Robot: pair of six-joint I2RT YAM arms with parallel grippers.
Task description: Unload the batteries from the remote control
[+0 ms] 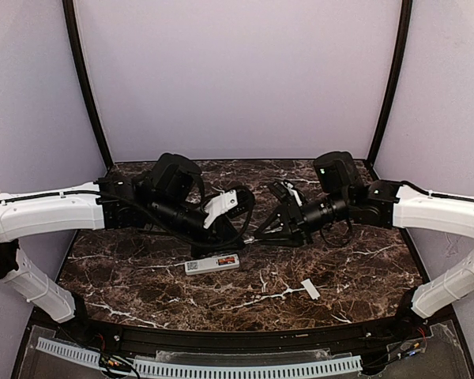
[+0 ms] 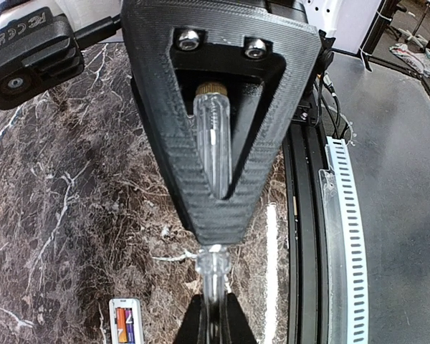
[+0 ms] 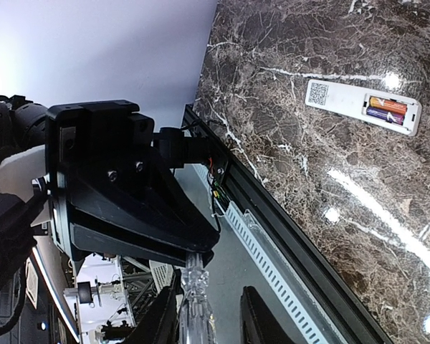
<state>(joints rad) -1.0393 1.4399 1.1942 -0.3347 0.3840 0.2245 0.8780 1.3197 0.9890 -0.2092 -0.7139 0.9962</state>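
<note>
While both arms hang over it, the table: dark brown marble-patterned table point(image 1: 340, 237) with white veins, carrying everything named below.
Left arm: white-shelled left arm point(image 1: 47, 212) with black end joints, reaching in from the left edge toward the middle of the table.
Right arm: matching white and black right arm point(image 1: 442, 209), reaching in from the right edge, so that the two black wrists face each other near the centre.
Left gripper: black two-finger left gripper point(image 2: 215, 322), its jaws drawn together with a clear-handled screwdriver between them. It holds the screwdriver and is off the table surface.
Right gripper: black two-finger right gripper point(image 3: 211, 315), its jaws parted around the free end of the screwdriver. It grips nothing and is in the air, clear of the table.
Remote control: slim white rectangular plastic remote control point(image 1: 212, 264), flat on the table just left of centre, on the near side of the left gripper and touched by neither gripper. Its back is up, with a square code label at one end and the uncovered recess at the other.
Cover piece: small flat white rectangular cover piece point(image 1: 310, 289), on the table to the right of the remote control and apart from it.
Batteries: two thin cylindrical batteries point(image 3: 387, 109), one orange and one purple, with dark parts, side by side inside the recess.
</note>
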